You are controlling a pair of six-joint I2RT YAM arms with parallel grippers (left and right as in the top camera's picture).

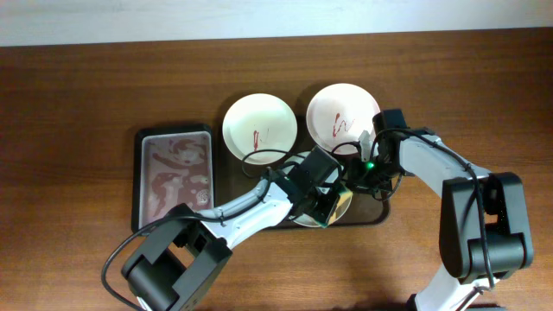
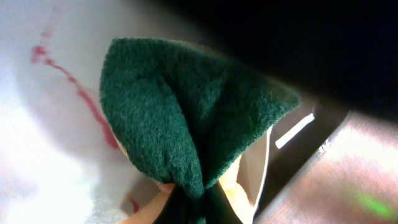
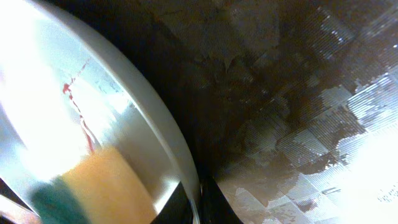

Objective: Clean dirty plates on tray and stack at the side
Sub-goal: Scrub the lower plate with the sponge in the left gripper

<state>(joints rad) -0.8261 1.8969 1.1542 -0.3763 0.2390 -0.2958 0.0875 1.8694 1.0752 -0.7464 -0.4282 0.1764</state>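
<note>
Green scouring side facing the camera, a sponge (image 2: 186, 112) fills the left wrist view. Its folds are gathered and pinched at the bottom edge by the left pincer (image 2: 186, 210), which is clenched on it. Yellow foam shows under the green layer. The sponge presses on the plate (image 2: 50, 124) directly beneath the pincer. A red sauce streak (image 2: 81, 93) runs across the plate's white surface and disappears under the sponge's edge.

In the right wrist view, the right pincer (image 3: 199, 202) is clenched on the rim of the same plate, and the rim runs down into its jaws at the bottom of the picture. The sponge's yellow side lies inside the plate, near that grip.

From overhead, both pincers meet over this plate at the near edge of the brown tray (image 1: 380, 214). The left pincer is on top of the plate and the right pincer is at its right side.

Farther back on the tray, two more plates sit side by side, the left plate (image 1: 259, 128) and the right plate (image 1: 343, 117), each marked with red streaks. A grey tray (image 1: 145, 173) lies on the left end of the brown tray.
</note>
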